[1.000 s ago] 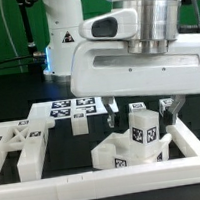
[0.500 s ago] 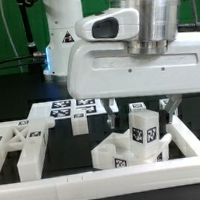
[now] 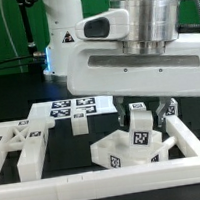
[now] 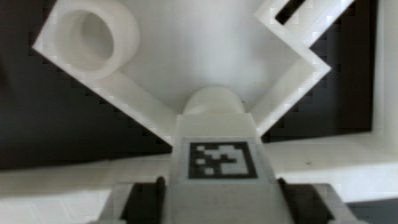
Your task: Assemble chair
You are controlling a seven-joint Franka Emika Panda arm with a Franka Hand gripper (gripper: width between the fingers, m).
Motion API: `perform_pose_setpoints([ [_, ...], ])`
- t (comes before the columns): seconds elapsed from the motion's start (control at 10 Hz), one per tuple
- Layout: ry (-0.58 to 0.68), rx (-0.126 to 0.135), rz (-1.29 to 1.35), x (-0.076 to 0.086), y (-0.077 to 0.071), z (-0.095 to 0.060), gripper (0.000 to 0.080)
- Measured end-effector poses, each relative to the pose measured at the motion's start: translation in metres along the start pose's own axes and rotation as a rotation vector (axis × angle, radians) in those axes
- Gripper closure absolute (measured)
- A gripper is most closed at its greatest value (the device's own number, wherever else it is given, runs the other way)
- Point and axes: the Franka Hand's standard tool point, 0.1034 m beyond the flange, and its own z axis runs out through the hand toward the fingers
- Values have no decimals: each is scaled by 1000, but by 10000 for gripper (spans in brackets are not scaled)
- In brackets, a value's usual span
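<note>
Fingers (image 3: 170, 108) pinch narrow on the tagged chair post (image 3: 141, 124) upright between them, its seat block (image 3: 116, 152) just below, so check both pads sit square, then lift straight, clear of the border rail (image 3: 190, 138) beside them.

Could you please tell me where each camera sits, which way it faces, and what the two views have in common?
Exterior view: off the arm, a little above the table, facing the border rail and the chair parts behind it; shows the arm and gripper.
Wrist view: on the wrist, looking along the fingers onto the tagged post; only the fingers show.
Shared: both see the gripper straddling that tagged post.
</note>
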Motion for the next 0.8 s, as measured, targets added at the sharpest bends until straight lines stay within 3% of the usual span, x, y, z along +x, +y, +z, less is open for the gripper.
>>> perform_pose_setpoints([
  [0.5, 9, 0, 391, 2, 2, 2, 512],
  [0.8, 8, 50, 875, 1, 2, 4, 512],
])
